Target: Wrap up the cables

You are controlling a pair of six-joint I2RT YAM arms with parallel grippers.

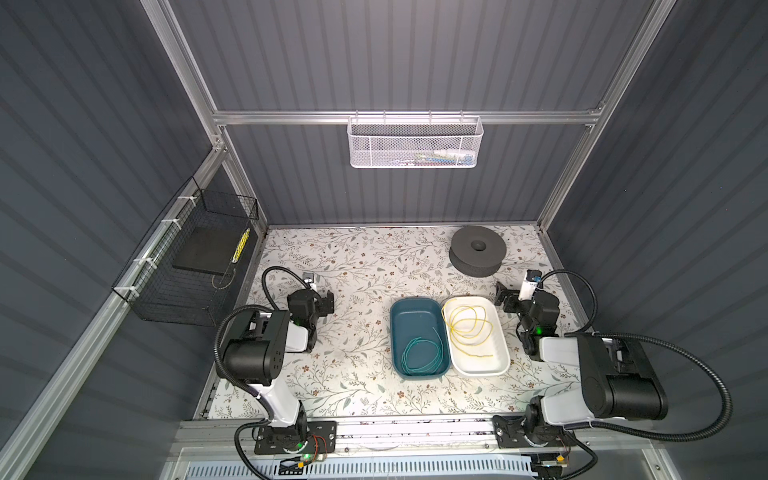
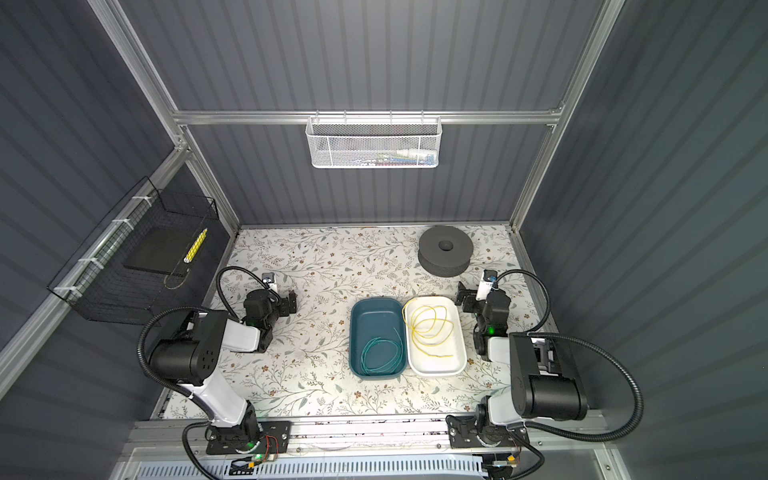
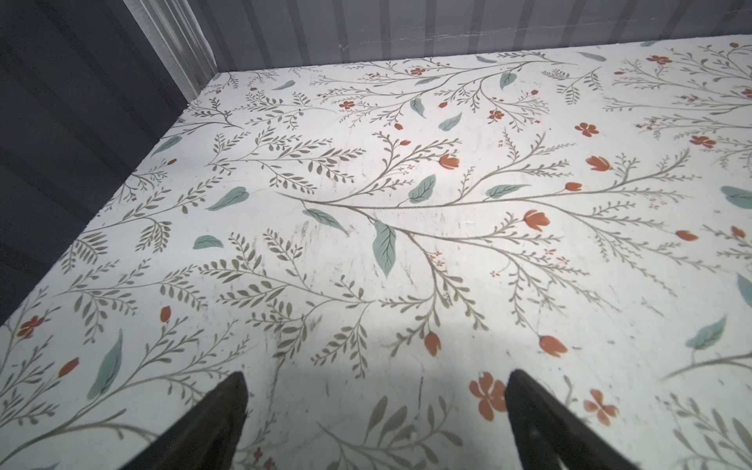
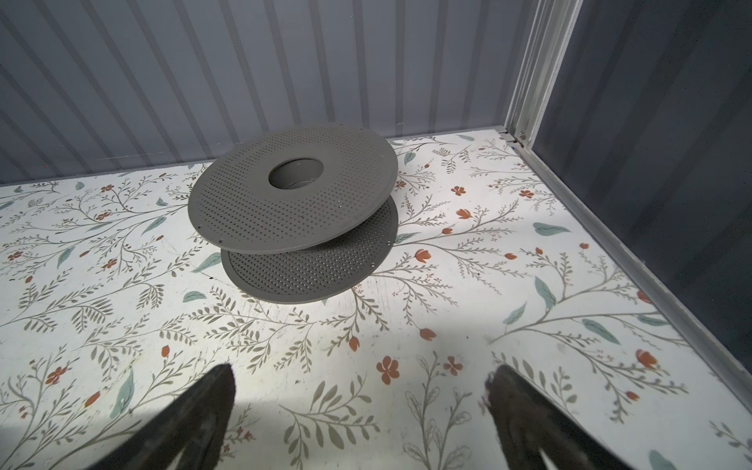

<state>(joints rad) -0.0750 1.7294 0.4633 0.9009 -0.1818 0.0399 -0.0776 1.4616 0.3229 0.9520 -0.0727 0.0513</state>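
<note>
A thin yellow cable curls in loose loops inside a white tray. A teal-green cable lies coiled in the dark blue tray next to it. A grey perforated spool lies flat near the back right corner. My left gripper hovers open over the bare mat, well left of the trays. My right gripper is open and empty beside the white tray's far right corner, facing the spool. Neither cable shows in the wrist views.
A white mesh basket hangs on the back wall. A black wire basket on the left wall holds a dark pad. Metal frame posts line the table's edges. Black hoses loop off both arms.
</note>
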